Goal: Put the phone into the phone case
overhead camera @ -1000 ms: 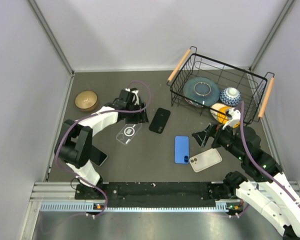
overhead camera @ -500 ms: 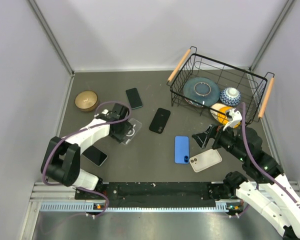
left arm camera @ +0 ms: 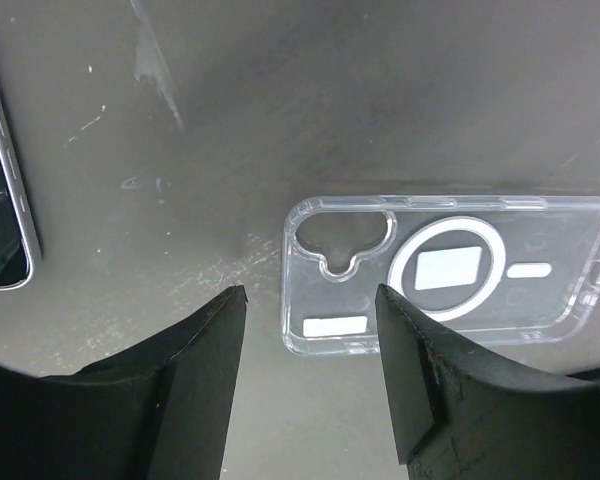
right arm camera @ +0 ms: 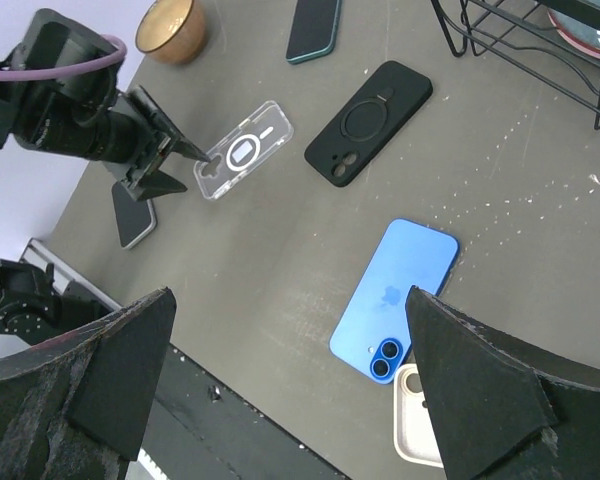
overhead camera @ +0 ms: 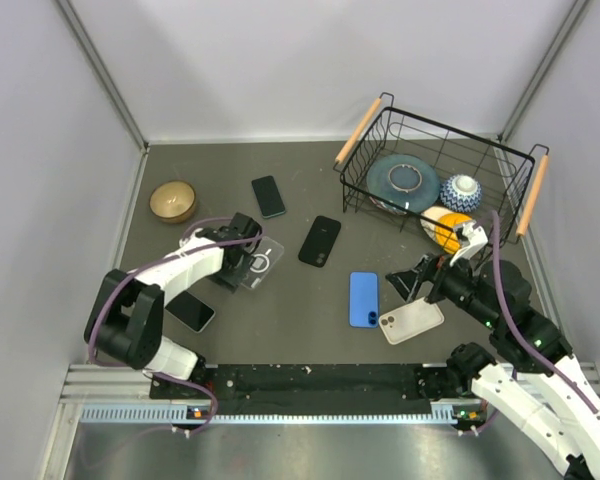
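A clear phone case [overhead camera: 261, 264] with a white ring lies flat left of centre; it also shows in the left wrist view [left arm camera: 450, 275] and the right wrist view [right arm camera: 242, 150]. My left gripper [overhead camera: 243, 262] is open and empty, low over the table at the case's camera-cutout end [left arm camera: 310, 312]. A blue phone [overhead camera: 364, 298] lies face down at centre right [right arm camera: 395, 295]. My right gripper [overhead camera: 412, 276] is open and empty, raised above and right of the blue phone [right arm camera: 290, 295].
A dark phone with a teal edge [overhead camera: 268, 196] lies behind the clear case. A black case [overhead camera: 320, 240], a beige case [overhead camera: 411, 320] and a silver-edged phone [overhead camera: 190, 311] also lie on the table. A wooden bowl [overhead camera: 172, 200] sits far left. A wire basket [overhead camera: 435, 175] holds dishes.
My left gripper has moved from over the teal-edged phone forward to the clear case, uncovering that phone. The right arm has barely moved.
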